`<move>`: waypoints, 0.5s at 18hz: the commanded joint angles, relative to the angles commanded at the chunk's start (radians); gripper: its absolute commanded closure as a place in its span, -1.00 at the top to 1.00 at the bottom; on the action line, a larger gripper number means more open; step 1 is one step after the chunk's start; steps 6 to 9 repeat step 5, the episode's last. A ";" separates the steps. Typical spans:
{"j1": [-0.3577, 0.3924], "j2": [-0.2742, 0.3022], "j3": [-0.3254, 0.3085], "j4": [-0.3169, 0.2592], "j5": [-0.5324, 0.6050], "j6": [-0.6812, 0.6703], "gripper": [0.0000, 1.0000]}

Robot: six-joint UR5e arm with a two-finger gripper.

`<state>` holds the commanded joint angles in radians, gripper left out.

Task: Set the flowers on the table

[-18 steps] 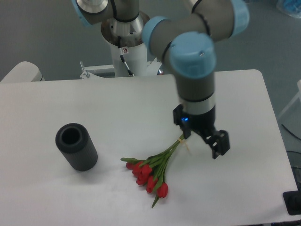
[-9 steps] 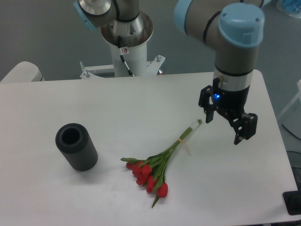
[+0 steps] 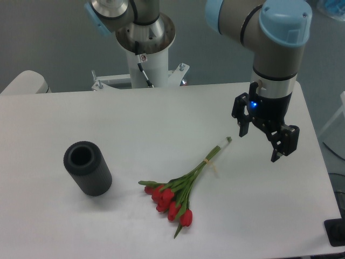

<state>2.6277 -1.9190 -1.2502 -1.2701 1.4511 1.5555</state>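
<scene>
White table (image 3: pixel 81 116), grey floor behind – flowers (image 3: pixel 175 191) lying flat, gripper (image 3: pixel 262 141) wide, empty.

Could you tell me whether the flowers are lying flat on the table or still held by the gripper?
Lying flat. The flowers rest on the table; the open gripper hangs apart from the stem ends.

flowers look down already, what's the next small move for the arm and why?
Probably just lift the gripper up and away. The flowers lie flat on the table, apart from the open jaws, which hold nothing, so the placing looks done.
</scene>
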 joint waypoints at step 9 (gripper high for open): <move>-0.002 0.000 0.000 0.003 0.000 0.000 0.98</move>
